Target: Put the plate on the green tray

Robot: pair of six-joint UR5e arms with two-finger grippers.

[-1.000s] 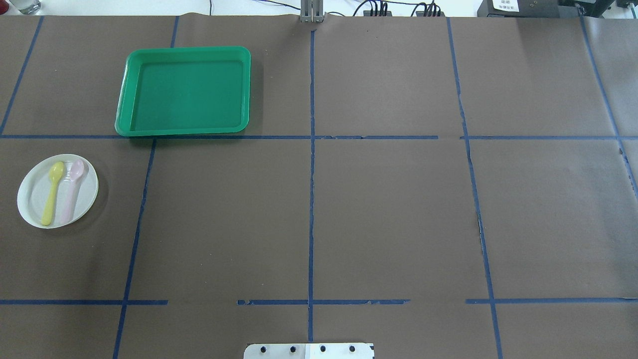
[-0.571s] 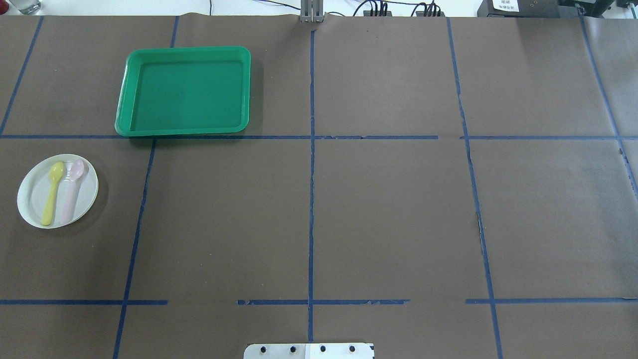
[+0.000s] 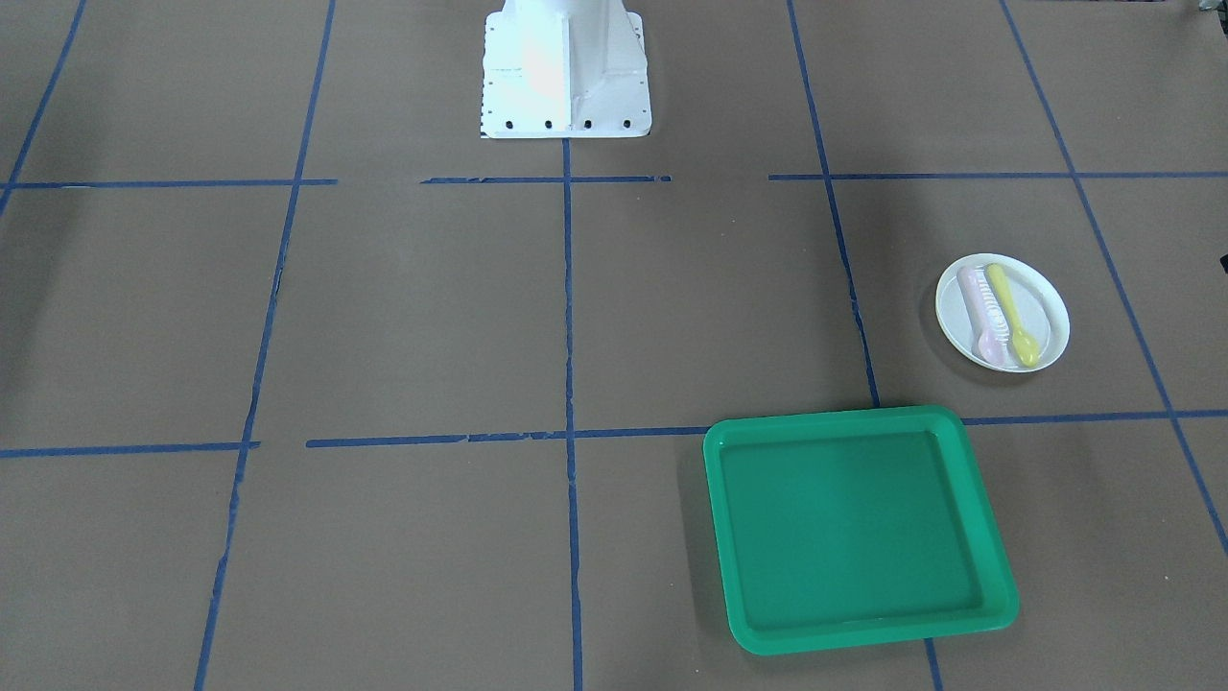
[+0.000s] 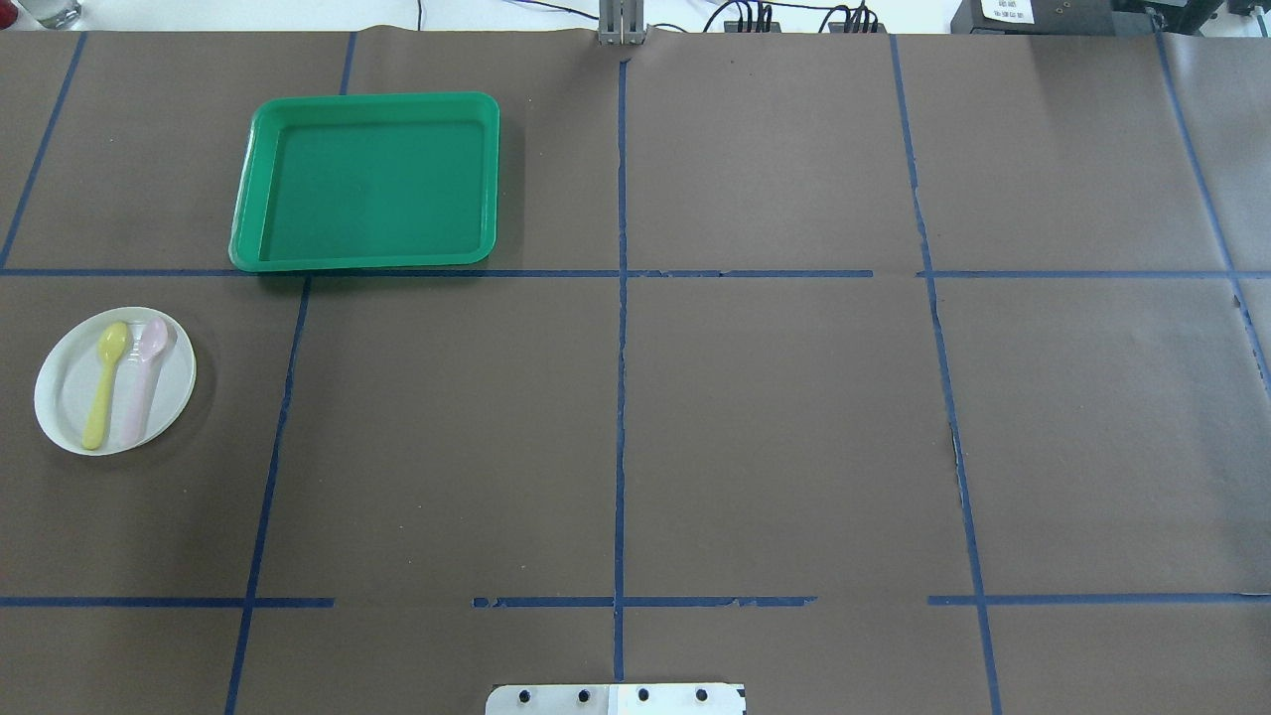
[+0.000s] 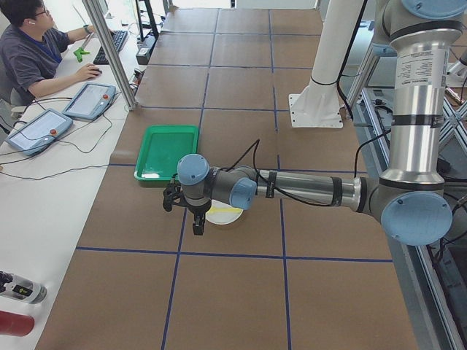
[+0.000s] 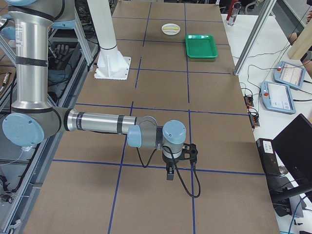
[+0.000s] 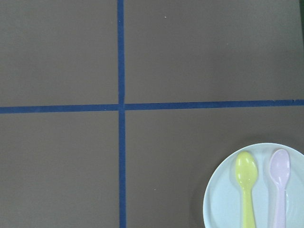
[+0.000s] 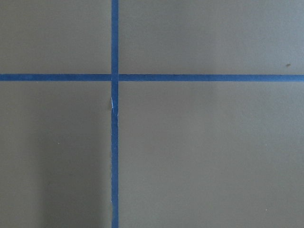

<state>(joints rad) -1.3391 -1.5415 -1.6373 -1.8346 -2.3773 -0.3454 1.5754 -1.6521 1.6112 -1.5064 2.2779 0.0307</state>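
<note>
The white plate (image 4: 68, 392) sits on the brown table at the left, with a yellow spoon (image 4: 104, 382) and a pink spoon (image 4: 144, 377) lying in it. The plate also shows in the front view (image 3: 1048, 305) and at the lower right of the left wrist view (image 7: 221, 199). The green tray (image 4: 367, 179) lies empty beyond it, apart from the plate. My left gripper (image 5: 187, 211) hovers above the table just beside the plate (image 5: 222, 214); I cannot tell whether it is open. My right gripper (image 6: 178, 163) hangs far away over bare table; I cannot tell its state.
Blue tape lines divide the brown table cover. The robot's white base (image 3: 564, 72) stands at the table's middle edge. An operator (image 5: 33, 55) sits at a side bench with tablets beyond the tray (image 5: 164, 149).
</note>
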